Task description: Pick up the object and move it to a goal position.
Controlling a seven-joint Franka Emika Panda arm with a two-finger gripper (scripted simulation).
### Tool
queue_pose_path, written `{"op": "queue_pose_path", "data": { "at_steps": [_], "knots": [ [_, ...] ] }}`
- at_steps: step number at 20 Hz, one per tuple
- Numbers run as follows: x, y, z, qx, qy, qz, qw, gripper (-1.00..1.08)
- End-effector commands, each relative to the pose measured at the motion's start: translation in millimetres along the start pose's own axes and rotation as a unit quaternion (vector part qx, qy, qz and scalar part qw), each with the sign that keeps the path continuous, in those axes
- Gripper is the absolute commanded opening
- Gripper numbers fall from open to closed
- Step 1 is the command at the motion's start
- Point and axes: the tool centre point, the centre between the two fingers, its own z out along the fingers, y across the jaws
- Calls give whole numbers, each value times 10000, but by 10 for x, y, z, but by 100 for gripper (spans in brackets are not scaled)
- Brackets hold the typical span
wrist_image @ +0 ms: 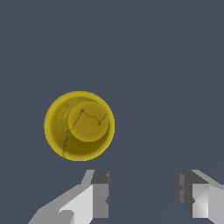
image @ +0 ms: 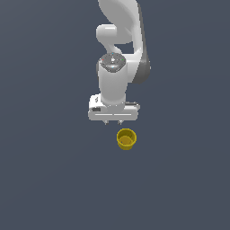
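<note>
Claw spread, empty; yellow cup apparently upright, mouth up, apart.

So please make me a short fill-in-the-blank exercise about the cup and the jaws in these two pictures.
1. The colour of the cup is ____.
2. The cup stands upright, and nothing is ____ it.
3. The gripper has its jaws ____, with nothing between them.
4. The cup stands on the surface, so the gripper has not yet ____ it.

Missing words: yellow; inside; open; grasped

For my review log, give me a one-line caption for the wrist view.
Open gripper poised over the upright yellow cup, which sits off to one side of the fingers, not between them.
</note>
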Motion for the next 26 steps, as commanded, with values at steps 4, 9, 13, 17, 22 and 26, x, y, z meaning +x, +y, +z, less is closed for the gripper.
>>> {"op": "queue_pose_path", "data": {
  "at_steps": [4,9,13,17,22,26],
  "knots": [
    [21,-16,49,90,17,-210,9997,28],
    [53,-40,120,229,54,-530,9983,28],
    [89,-66,194,379,109,-870,9954,28],
    [129,-93,274,547,191,-1247,9905,28],
    [179,-124,366,749,320,-1704,9820,28],
    [221,-146,433,902,446,-2056,9734,28]
  ]
}}
